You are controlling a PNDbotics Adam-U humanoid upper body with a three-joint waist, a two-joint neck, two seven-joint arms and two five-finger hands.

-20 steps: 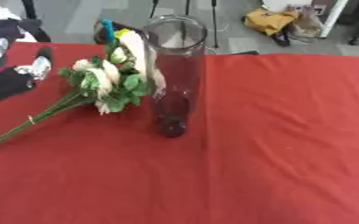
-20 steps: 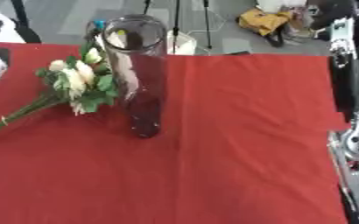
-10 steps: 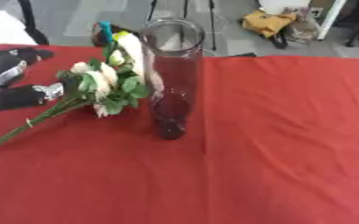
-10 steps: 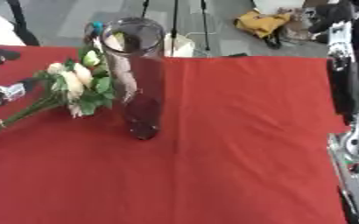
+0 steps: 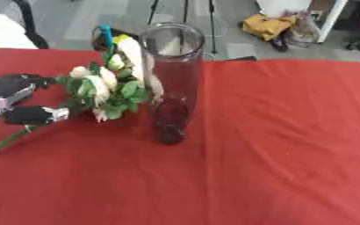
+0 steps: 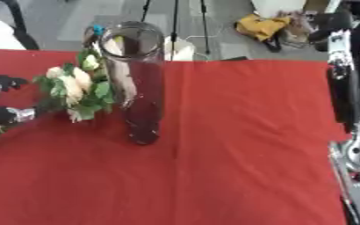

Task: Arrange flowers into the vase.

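A tall clear glass vase (image 5: 172, 79) stands upright on the red tablecloth (image 5: 275, 145), left of centre. A bunch of white roses with green leaves (image 5: 106, 88) lies on the cloth right beside the vase's left side. Its long stems (image 5: 5, 143) run down to the lower left. My left hand (image 5: 18, 103) comes in from the left edge, open. Its fingers (image 5: 18, 82) and thumb (image 5: 31, 115) are spread just above the stems, close to the leaves. My right arm (image 6: 344, 83) stands along the right edge of the right eye view, far from the vase; its hand is unclear.
The red cloth to the right of and in front of the vase is bare. A blue-handled item (image 5: 106, 33) sticks up behind the flowers. Beyond the far table edge are tripod legs (image 5: 212, 22), a yellow bag (image 5: 266, 25) on the floor and white cloth (image 5: 0, 33) at the upper left.
My left hand has moved right from the table's left edge and now hovers over the flower stems. Vase and flowers have stayed in place.
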